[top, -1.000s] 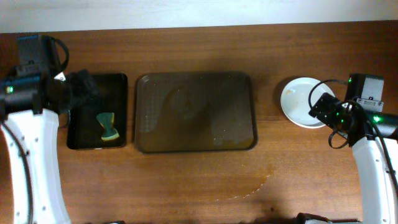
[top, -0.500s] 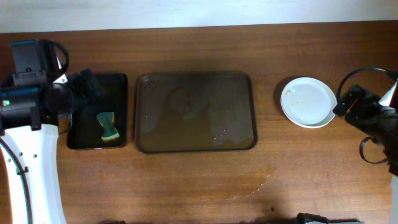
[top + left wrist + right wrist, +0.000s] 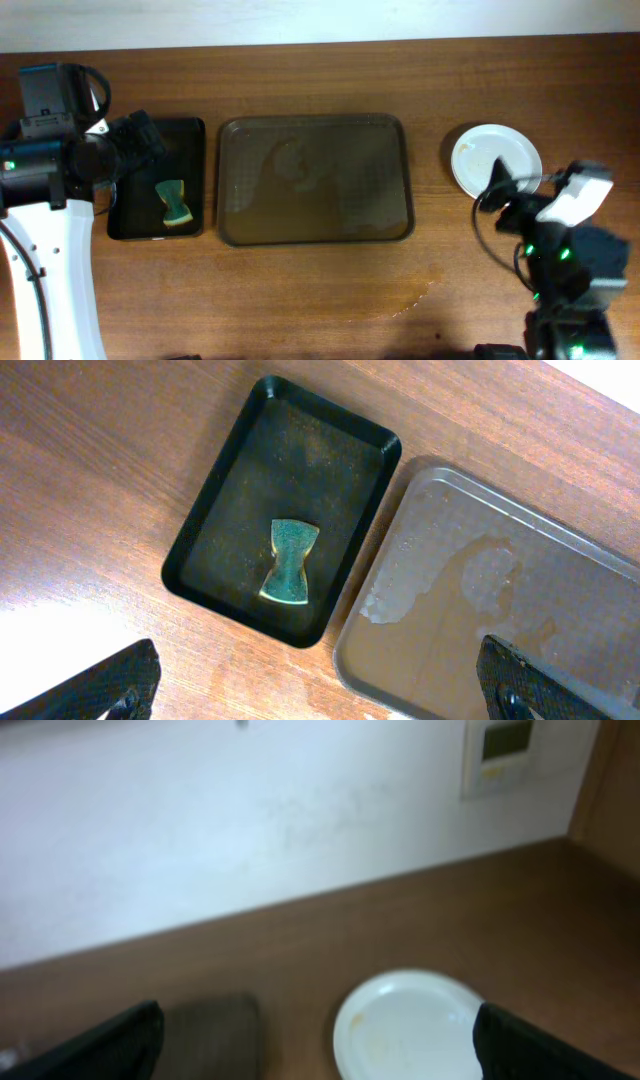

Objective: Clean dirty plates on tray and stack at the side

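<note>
Stacking looks done: the white plates (image 3: 492, 160) sit, apparently piled, on the desk (image 3: 300, 290) beside the brown tray (image 3: 330, 205), which lies bare and wet. The right hand (image 3: 505, 200) hangs near them, fingers wide, empty. The left hand (image 3: 135, 145), equally wide and empty, hovers over the black tray (image 3: 188, 150) that keeps the green sponge (image 3: 173, 203) handy.

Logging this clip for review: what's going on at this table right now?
Nothing is being held. The large brown rectangular tray has no plates on it, only a wet film. A white round plate, possibly the top of a stack, sits on the wooden table to the tray's right. The right gripper is open and faces that plate without touching it. The left gripper hovers open above the small black tray, where a green hourglass-shaped sponge lies.
</note>
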`<state>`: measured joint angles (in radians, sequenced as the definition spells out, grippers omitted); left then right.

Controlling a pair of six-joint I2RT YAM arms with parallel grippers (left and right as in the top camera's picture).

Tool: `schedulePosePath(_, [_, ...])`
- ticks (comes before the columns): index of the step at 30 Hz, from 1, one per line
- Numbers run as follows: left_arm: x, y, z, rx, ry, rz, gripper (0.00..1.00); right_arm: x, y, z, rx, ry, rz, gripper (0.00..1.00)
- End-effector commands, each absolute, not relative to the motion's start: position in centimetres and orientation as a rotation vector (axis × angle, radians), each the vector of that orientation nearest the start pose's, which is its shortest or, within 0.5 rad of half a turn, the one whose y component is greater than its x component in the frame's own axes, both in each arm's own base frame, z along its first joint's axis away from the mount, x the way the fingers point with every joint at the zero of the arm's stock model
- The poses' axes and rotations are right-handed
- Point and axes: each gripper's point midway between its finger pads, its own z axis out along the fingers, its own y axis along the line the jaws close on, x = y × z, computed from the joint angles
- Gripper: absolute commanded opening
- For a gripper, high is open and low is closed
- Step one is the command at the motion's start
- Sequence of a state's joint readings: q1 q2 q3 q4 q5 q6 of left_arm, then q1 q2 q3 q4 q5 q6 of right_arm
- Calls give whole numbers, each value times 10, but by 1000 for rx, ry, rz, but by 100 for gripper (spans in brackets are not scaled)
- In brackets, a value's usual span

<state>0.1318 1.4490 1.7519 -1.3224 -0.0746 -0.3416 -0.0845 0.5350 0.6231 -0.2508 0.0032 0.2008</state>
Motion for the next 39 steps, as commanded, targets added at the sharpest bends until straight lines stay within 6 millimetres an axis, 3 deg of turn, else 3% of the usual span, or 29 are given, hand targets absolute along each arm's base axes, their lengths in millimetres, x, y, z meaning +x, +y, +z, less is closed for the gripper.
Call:
schedulePosePath(1, [328,55,299,-645,2497,4,99,262,-14,248,201,1663,111,98])
schedulePosePath(5, [328,55,299,-645,2497,4,99,253,-8,214,163,1539,134,98])
schedulePosePath(8, [328,55,299,-645,2497,4,99,250,-7,202,153,1466,137,98])
schedulePosePath(16, [328,55,299,-645,2497,4,99,246,-7,156,176,1640,132,98])
schedulePosePath(33, [328,55,299,-645,2497,4,99,246,-7,156,177,1640,131,98])
schedulePosePath(37, [316,66,296,-629,2532,120,99,246,-7,156,177,1640,131,98])
schedulePosePath(39, [307,74,307,-635,2471,207,99,246,-7,156,177,1640,131,98])
